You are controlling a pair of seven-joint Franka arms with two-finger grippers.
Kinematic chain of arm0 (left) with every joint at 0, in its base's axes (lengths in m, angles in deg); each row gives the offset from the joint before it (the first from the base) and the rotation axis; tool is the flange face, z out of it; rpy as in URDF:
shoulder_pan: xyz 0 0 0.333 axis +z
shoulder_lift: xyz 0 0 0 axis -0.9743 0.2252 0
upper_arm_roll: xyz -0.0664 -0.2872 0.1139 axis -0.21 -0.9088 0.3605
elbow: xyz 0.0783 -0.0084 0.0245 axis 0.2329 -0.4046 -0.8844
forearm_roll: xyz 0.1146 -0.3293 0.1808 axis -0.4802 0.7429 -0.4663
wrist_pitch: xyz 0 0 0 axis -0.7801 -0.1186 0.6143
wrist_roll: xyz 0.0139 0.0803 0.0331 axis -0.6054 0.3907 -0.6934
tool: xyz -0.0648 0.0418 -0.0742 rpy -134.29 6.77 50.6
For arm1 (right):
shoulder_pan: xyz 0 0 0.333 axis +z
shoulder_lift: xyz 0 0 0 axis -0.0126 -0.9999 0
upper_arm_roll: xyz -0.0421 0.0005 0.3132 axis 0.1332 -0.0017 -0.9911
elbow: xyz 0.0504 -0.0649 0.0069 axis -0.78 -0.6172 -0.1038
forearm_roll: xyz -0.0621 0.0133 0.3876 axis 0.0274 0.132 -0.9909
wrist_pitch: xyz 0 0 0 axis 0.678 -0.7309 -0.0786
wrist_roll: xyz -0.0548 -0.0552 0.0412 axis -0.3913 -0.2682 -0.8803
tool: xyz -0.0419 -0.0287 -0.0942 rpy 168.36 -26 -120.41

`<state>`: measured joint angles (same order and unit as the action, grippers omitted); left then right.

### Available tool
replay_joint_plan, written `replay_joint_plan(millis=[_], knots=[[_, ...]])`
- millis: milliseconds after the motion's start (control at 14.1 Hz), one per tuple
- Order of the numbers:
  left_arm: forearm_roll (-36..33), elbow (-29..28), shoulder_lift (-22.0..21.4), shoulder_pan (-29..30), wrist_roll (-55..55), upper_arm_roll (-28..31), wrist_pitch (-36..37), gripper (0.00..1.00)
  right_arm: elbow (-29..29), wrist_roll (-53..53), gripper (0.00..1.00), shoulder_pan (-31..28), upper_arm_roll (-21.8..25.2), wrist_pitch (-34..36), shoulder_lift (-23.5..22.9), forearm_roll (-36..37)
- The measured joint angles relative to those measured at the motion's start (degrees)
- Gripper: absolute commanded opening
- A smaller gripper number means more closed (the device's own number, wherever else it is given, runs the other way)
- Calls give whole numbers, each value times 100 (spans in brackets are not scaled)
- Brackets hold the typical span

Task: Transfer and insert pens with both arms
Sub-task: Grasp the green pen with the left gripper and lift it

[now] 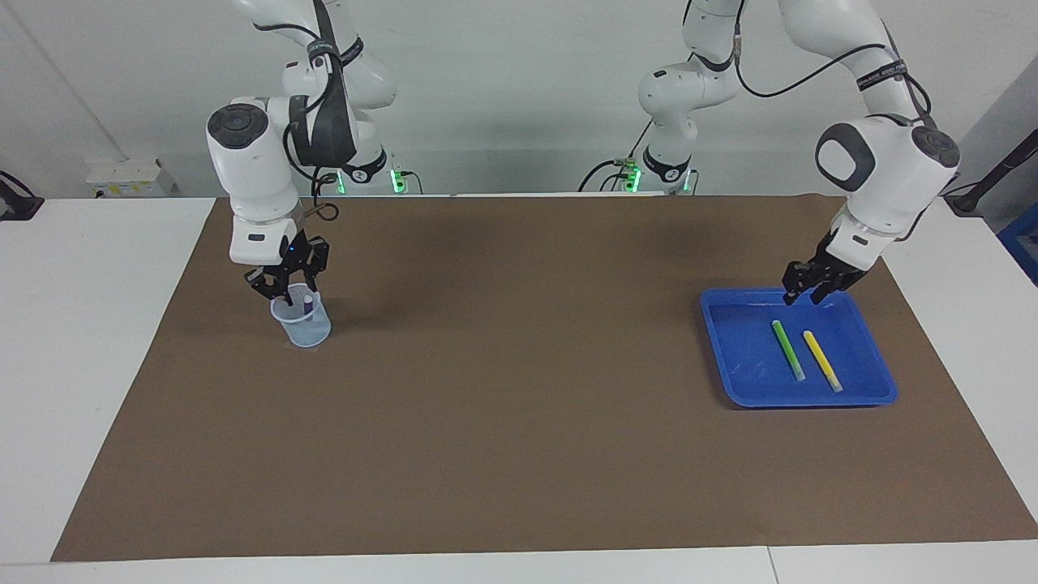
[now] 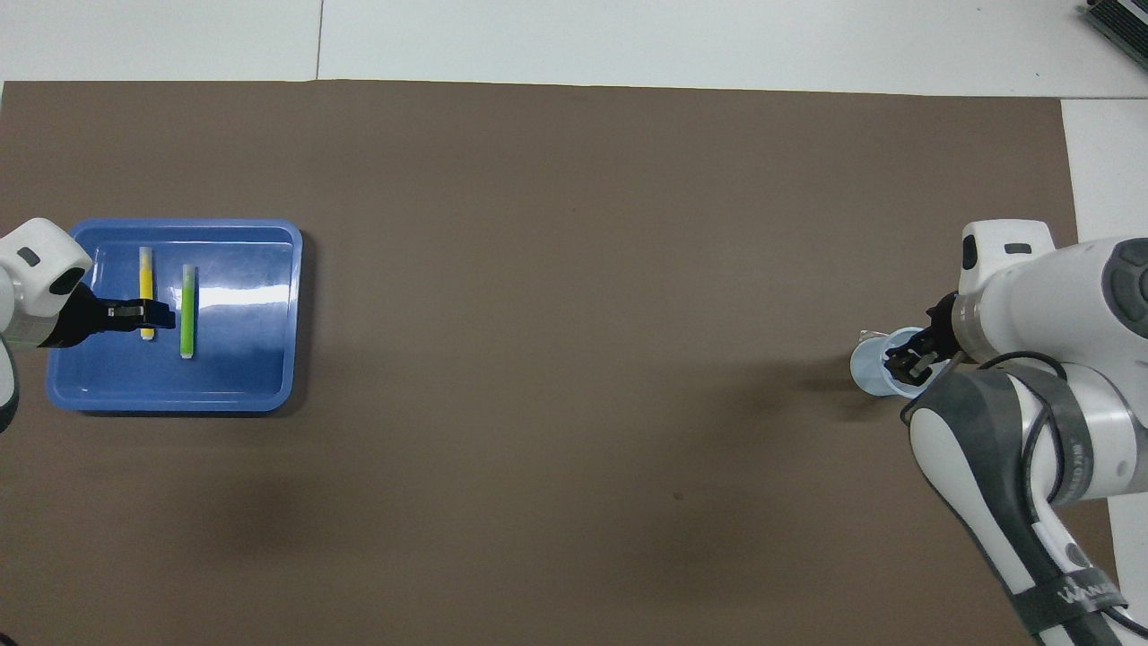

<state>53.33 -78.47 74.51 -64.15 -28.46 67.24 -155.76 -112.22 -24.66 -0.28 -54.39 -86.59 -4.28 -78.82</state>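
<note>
right gripper (image 1: 289,285): hanging right over the pale blue cup (image 1: 302,320), fingers look spread apart with nothing between them

purple pen (image 1: 307,306): standing in the cup, just its top poking up by the rim, not touching the gripper as far as I can see

cup: sits on the brown mat (image 1: 519,405) toward the right arm's end of the tabletop (image 1: 97,341)

left gripper (image 1: 807,294): low over the middle of the blue tray (image 1: 730,357), tips pointing down, carrying nothing; honestly can't tell if the fingers are apart or together

green pen (image 1: 787,349): lying flat in the tray, pale end farthest from the robots

yellow pen (image 1: 822,360): flat in the tray too, just beside the green one and roughly parallel, closer to the left arm's end

tray: on the mat toward the left arm's end, well apart from the cup

overhead view: left gripper (image 2: 143,312) covers part of the yellow pen (image 2: 146,274), green pen (image 2: 187,309) just beside it
</note>
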Motion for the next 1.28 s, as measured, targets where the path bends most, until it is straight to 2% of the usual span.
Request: replay_joint_plan(millis=[284, 780, 851, 922, 1064, 1277], knots=[[-3, 5, 455, 0, 34, -14, -596, 54, 41, 8, 100, 192, -61, 0, 2, -329], [-6, 14, 959, -1, 86, -32, -1265, 52, 53, 484, 100, 240, -75, 18, 3, -972], [-6, 14, 1000, -1, 87, -33, -1315, 47, 53, 687, 100, 245, -77, 43, 3, -1095], [-6, 13, 1039, -1, 89, -35, -1378, 35, 52, 890, 100, 274, -76, 56, 3, -1239], [-13, 14, 1068, -3, 91, -36, -1478, 1, 52, 1384, 100, 402, -80, 77, 3, -1484], [-22, 21, 1068, -5, 96, -35, -1499, 0, 52, 2192, 100, 634, -86, 90, 3, -1843]])
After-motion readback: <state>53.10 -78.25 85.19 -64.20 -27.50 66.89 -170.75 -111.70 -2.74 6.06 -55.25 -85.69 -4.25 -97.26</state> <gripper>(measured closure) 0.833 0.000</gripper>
